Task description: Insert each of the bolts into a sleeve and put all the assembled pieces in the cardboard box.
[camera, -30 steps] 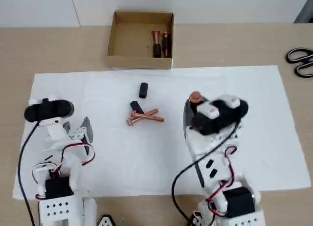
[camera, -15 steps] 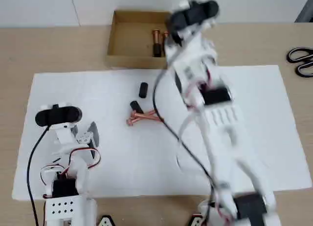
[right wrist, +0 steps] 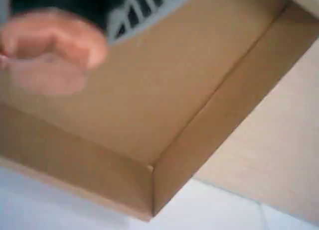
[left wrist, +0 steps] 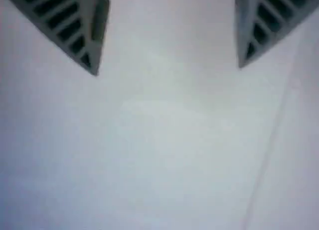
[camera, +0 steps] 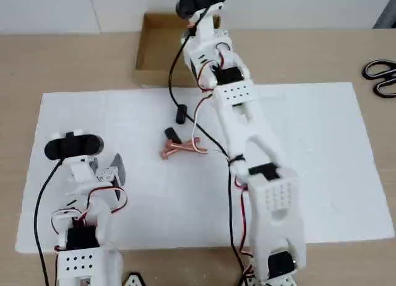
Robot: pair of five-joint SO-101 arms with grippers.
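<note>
My right arm stretches across the paper to the cardboard box, its wrist above the box's right part. In the right wrist view the right gripper is shut on a copper bolt in a black sleeve, held over the box's floor near a corner. A loose black sleeve lies on the white paper, another sleeve just below it, beside copper bolts. My left gripper stands open over bare paper at the left. The arm hides the box's right half.
White paper covers the middle of the wooden table. Black-handled scissors lie at the far right edge. The paper to the right of the right arm is bare.
The right arm swung from the paper's centre-right out to the box, carrying the bolt in its sleeve, and now reaches further left over it. The left arm shifted slightly, then held still.
</note>
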